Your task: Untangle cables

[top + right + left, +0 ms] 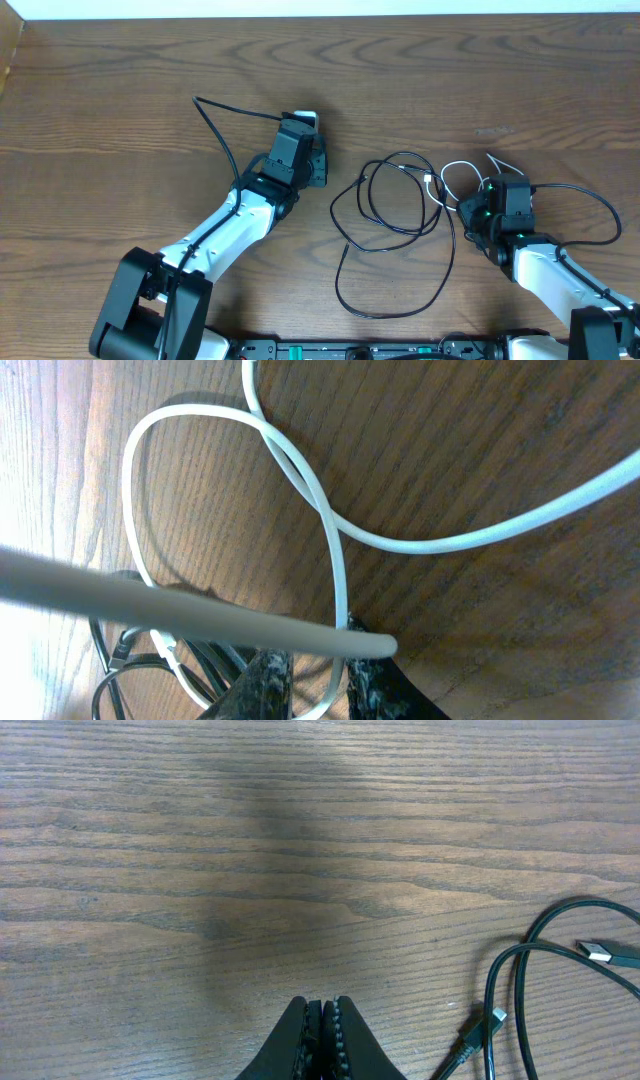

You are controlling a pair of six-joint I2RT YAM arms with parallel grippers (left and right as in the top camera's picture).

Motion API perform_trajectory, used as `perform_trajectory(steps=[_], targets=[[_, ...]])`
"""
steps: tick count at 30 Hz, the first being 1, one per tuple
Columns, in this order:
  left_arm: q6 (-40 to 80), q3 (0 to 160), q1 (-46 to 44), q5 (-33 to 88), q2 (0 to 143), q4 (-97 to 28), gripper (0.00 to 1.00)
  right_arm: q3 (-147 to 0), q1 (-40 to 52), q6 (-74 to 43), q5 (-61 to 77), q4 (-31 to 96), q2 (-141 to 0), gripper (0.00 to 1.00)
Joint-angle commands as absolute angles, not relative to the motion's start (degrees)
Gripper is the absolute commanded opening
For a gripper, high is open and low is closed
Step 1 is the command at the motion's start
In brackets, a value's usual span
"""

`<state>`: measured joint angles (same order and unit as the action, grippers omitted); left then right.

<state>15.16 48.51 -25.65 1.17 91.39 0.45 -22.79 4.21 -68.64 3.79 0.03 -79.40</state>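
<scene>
— Cable colours?
— A black cable point(337, 283) at centre frame, and a white cable point(458, 164) to its right.
— And the table point(120, 100)?
— Brown, with wavy darker wood grain. The left arm point(235, 225) is white with black joints.

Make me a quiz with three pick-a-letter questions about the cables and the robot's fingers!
1. Where does the black cable lie?
A. between the left arm and the right arm
B. at the far edge of the table
C. hanging off the side

2. What colour is the cable by the right fingers?
A. red
B. white
C. green

3. How are the left fingers?
A. pressed together, empty
B. spread wide
C. pinching a plug

Answers:
1 A, its loops sit in the middle, between the arms.
2 B, the white cable loops right at those fingers.
3 A, they touch with nothing between them.
</scene>
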Motion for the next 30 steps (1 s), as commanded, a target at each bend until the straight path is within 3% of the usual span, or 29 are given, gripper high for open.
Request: perform_trajectory(steps=[1, 30], targets=[[14.85, 49.25, -25.45, 0.95, 90.61, 0.54, 0.08, -19.68, 4.93, -68.73, 2.04, 2.48, -82.41, 0.18], [14.87, 49.25, -25.45, 0.95, 90.61, 0.54, 0.08, -19.68, 4.93, -68.73, 2.04, 2.46, -82.41, 0.16]])
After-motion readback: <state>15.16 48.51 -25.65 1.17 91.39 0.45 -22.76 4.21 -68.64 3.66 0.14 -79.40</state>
